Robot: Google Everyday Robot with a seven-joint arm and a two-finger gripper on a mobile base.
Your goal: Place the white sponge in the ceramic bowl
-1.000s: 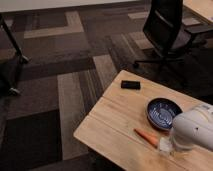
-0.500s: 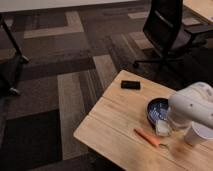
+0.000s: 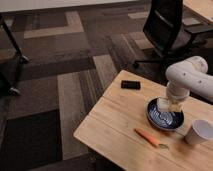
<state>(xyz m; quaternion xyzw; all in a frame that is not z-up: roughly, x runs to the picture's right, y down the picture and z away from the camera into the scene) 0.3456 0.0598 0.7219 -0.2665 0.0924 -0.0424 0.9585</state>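
Observation:
The dark-blue ceramic bowl (image 3: 156,119) with pale swirl lines sits on the wooden table (image 3: 115,125), right of centre. My gripper (image 3: 169,103) hangs from the white arm, pointing down just over the bowl's far side. It is shut on the white sponge (image 3: 163,104), a small off-white block held just above the inside of the bowl. I cannot tell whether the sponge touches the bowl.
A white cup (image 3: 199,132) stands right of the bowl. An orange carrot (image 3: 148,137) lies in front of the bowl. A black flat device (image 3: 130,84) lies near the table's far edge. A black office chair (image 3: 167,27) stands behind the table on the carpet.
The arm has swung from the table's front right, by the carrot, up and back over the bowl, carrying the sponge with it. The cup is now uncovered.

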